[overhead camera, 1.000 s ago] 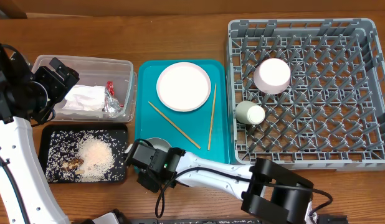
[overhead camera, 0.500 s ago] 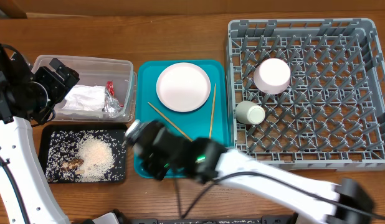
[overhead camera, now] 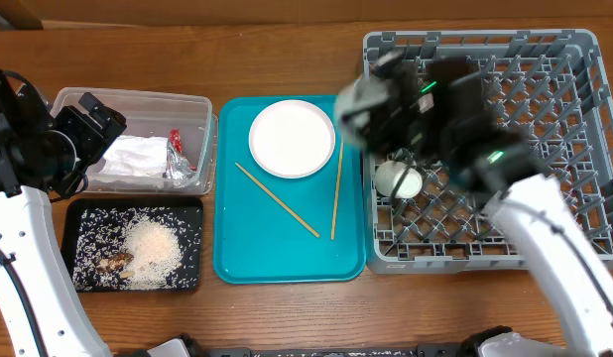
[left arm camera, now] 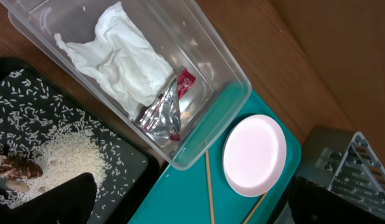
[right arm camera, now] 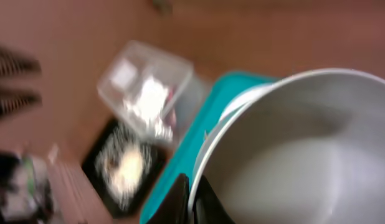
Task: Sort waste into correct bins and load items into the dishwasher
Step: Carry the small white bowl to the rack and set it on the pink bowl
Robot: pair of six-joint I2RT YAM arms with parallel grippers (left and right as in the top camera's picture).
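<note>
My right gripper (overhead camera: 386, 109) is shut on the rim of the grey bowl (right arm camera: 304, 149) and holds it, blurred, above the left edge of the grey dish rack (overhead camera: 574, 149). In the right wrist view its fingers (right arm camera: 194, 199) pinch the bowl's rim. The small white cup (overhead camera: 398, 179) lies in the rack; my arm hides the pinkish-white bowl. The white plate (overhead camera: 292, 138) sits on the teal tray (overhead camera: 287, 253). The napkin (overhead camera: 133, 159) and foil wrapper (overhead camera: 176, 159) lie in the clear tub (overhead camera: 192, 109). Rice (overhead camera: 153, 248) lies in the black tray (overhead camera: 83, 213). My left gripper (left arm camera: 192, 211) is open and empty over the tub.
Two wooden chopsticks (overhead camera: 277, 199) lie on the teal tray beside the plate. The left wrist view shows the napkin (left arm camera: 127, 59), wrapper (left arm camera: 167, 109), plate (left arm camera: 255, 154) and rice (left arm camera: 68, 149). The tub and black tray stand at the table's left, the rack at its right.
My right arm has lifted the grey bowl from the teal tray's front left corner and swung it up and right to the rack's left edge. The left arm has not moved.
</note>
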